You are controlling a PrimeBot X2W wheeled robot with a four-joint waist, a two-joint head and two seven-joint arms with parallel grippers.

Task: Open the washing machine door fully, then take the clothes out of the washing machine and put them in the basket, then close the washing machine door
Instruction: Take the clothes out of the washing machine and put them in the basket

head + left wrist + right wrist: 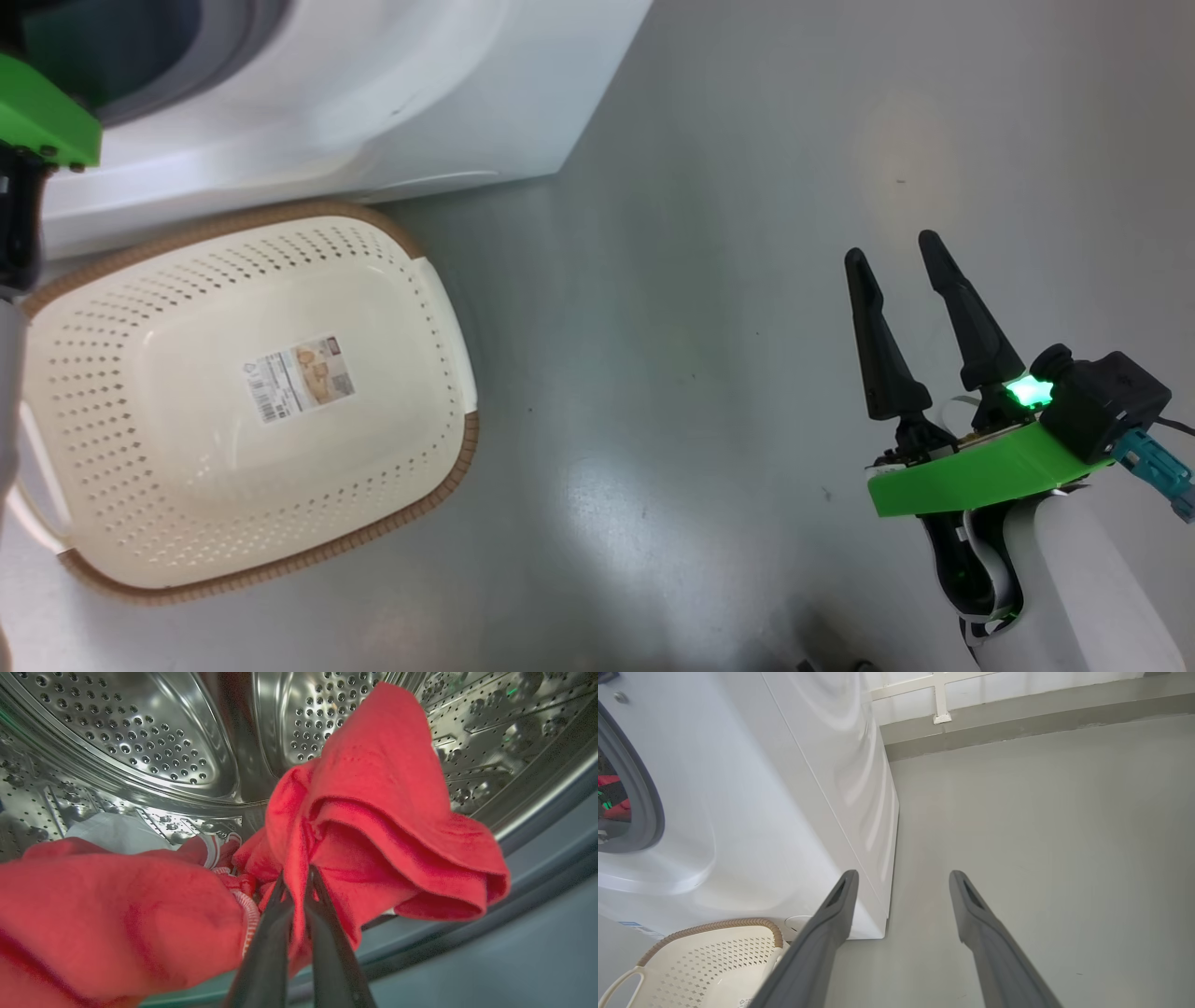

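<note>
Left wrist view shows you your left gripper (296,877) pinched shut on a fold of the bright red fabric clothes (383,812), inside the perforated steel drum (140,742) of the big white washing machine (373,93). More red cloth lies to the left of its fingers. Your right gripper (892,250) hangs over the grey floor (700,280), fingers spread wide with nothing between them. The cream-white perforated plastic basket (112,392) with its brown woven-look rim sits well to that gripper's left, just beside the washer's front.

Fingers (831,933) apart, washing machine (752,812), basket (710,926), perhaps clothes (616,809) inside
</note>
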